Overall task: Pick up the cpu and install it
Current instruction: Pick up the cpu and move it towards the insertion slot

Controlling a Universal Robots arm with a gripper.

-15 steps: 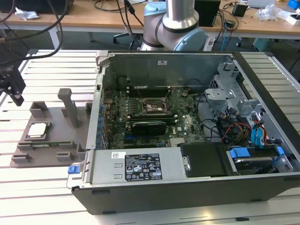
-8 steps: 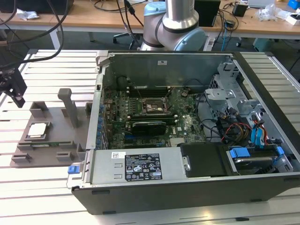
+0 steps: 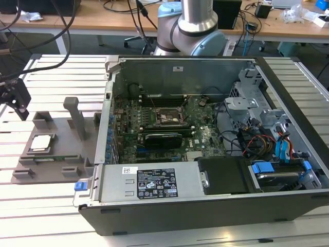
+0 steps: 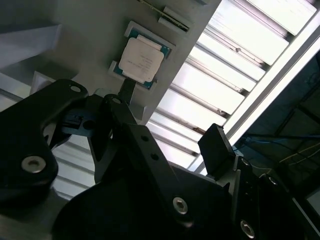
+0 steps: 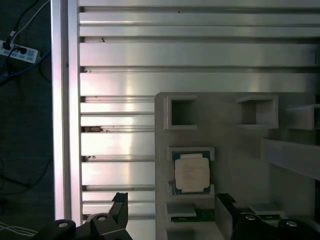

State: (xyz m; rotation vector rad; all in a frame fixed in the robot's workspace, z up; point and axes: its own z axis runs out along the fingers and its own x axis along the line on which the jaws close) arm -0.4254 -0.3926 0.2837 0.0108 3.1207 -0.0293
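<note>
**A:** Where was the small, flat, square cpu (image 5: 192, 172) with the silvery-grey metal top?

**B:** Seated in the grey plastic tray (image 5: 235, 150) on the slotted aluminium tabletop (image 5: 115, 80). The black pincer (image 5: 171, 205) was near it, spread wide and holding nothing.

**A:** Handling?

**B:** Light and stiff, probably fragile underneath; I'd have gripped its edges. The lid print was unreadable.

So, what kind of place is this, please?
Probably a robotics lab or test workshop. An open computer case lies on a slotted aluminium table, a cpu sits in a grey tray beside it, and the robot arm stands before desks strewn with cables.
</note>
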